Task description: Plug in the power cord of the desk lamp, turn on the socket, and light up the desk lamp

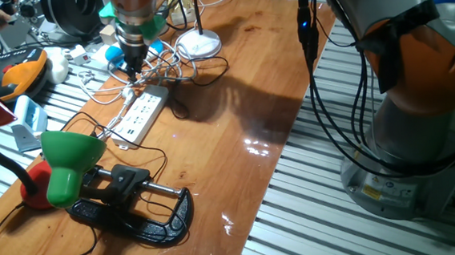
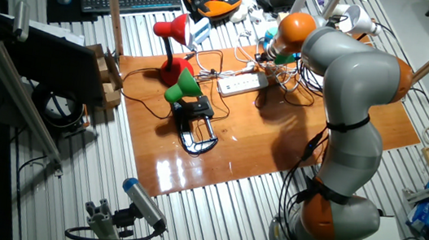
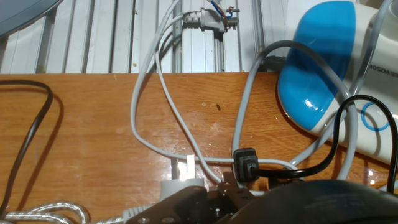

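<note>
Black small plug (image 3: 245,163) of the thin power cord (image 3: 336,140) just ahead of the gripper (image 3: 225,185).
Jaws narrow; whether they grip it, I cannot tell.

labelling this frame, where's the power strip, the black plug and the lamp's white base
socket (image 1: 140,116): one fixed view, middle of its white top face.
power cord (image 3: 244,164): hand view, on the small black plug at its end.
desk lamp (image 1: 198,43): one fixed view, on the flat round white base.

Bulky silver-grey arm (image 2: 349,95) with orange joint bands, black cables strapped along links, grey base; small dark metal two-finger tool (image 1: 132,63) under an orange wrist ring.
</note>
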Controlling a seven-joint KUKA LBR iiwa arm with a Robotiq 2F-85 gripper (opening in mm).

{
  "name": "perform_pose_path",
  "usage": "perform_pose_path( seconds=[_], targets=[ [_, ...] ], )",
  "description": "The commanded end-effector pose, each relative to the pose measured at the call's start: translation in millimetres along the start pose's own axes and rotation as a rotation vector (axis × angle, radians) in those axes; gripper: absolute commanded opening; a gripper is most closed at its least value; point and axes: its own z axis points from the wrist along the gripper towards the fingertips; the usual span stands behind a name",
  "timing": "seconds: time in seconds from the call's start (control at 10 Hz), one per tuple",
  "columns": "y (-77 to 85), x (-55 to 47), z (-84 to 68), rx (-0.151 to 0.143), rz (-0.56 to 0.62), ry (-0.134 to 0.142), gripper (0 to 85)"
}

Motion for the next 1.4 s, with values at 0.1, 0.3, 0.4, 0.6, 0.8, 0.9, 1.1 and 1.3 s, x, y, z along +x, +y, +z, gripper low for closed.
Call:
perform_pose_path(
  seconds=[0.1, 0.3, 0.4, 0.6, 0.8, 0.9, 1.1, 1.3],
  targets=[
    [-1.1, 0.3, 2.3, -0.001, -0.001, -0.002, 34.0],
    [-2.0, -0.2, 3.6, -0.003, -0.002, -0.003, 34.0],
    [-2.3, -0.3, 4.0, -0.003, -0.003, -0.006, 34.0],
    [-2.0, -0.7, 4.2, -0.004, -0.003, -0.008, 34.0],
    [-1.7, -0.6, 4.6, -0.007, -0.002, -0.011, 34.0],
    [-1.4, -0.9, 4.7, -0.007, -0.002, -0.012, 34.0],
    [-1.2, -1.1, 5.7, -0.009, -0.001, -0.014, 34.0],
    [-1.0, -0.3, 8.0, -0.014, 0.0, -0.014, 34.0]
  ],
)
